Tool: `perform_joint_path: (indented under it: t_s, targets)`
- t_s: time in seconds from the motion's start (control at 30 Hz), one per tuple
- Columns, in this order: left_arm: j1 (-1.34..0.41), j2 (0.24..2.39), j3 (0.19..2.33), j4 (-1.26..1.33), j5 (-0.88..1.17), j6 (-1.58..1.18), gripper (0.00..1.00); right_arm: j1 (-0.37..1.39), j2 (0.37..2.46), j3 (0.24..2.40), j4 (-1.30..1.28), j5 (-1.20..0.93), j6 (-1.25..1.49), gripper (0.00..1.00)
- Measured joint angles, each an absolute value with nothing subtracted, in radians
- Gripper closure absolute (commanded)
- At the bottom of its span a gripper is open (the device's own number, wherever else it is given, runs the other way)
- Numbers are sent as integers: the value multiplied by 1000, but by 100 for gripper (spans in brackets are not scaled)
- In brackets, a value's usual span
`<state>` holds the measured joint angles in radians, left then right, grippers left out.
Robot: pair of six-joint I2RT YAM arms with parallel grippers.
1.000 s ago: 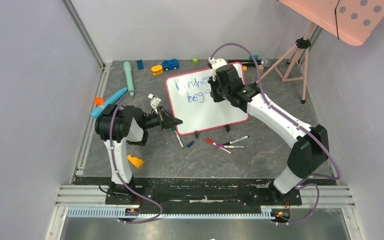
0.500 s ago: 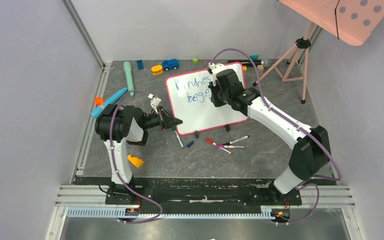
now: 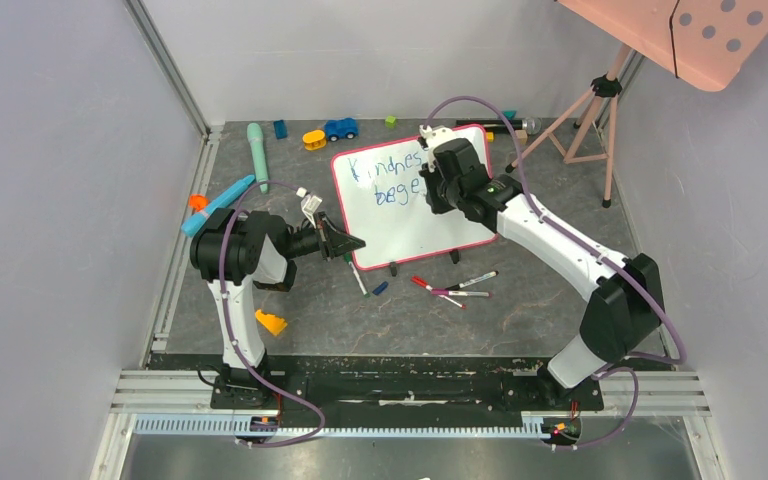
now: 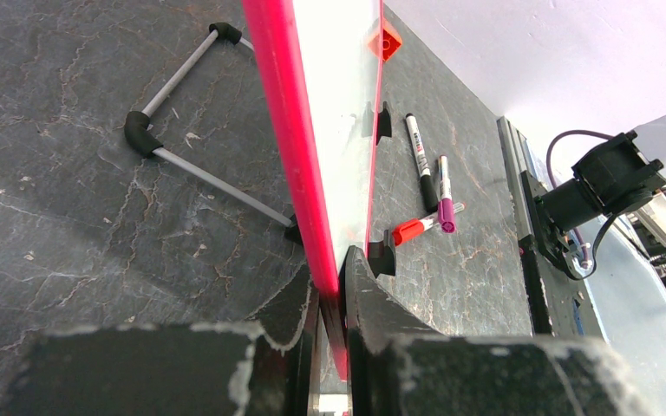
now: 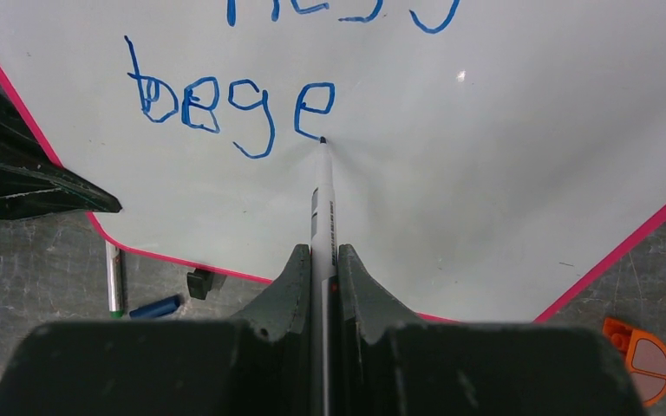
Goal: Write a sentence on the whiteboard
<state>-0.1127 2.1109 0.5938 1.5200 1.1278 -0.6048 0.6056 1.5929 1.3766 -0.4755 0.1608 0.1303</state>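
The whiteboard stands tilted on black clip feet, its pink-red frame seen edge-on in the left wrist view. My left gripper is shut on the frame's lower left edge. The sentence is blue marker writing: "Kindnes" on the top line and "bege" on the second line. My right gripper is shut on a white marker, and the marker's tip touches the board at the foot of the last "e". My right wrist hides the top line's end.
Loose markers lie in front of the board, with a green-tipped marker and a blue cap beside them. An orange brick lies near left. Toys sit at the back. A tripod with a salmon dotted panel stands back right.
My right gripper has moved the marker rightward along the second line, and the writing there has grown from "beg" to "bege". The left arm has not moved.
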Motion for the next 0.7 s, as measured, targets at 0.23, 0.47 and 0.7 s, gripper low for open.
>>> perform_joint_path:
  t_s: [0.23,0.47,0.7]
  targets:
    - [-113,2111,594,1520,1129,-605,95,588,1555,1376,-453,126,137,100]
    - [-113,2111,594,1520,1129,-604,95,551,1530,1376,-419,105,138,100]
    - [-113,2111,594,1520,1129,-604,95,542,1533,1376,-420,105,138,100]
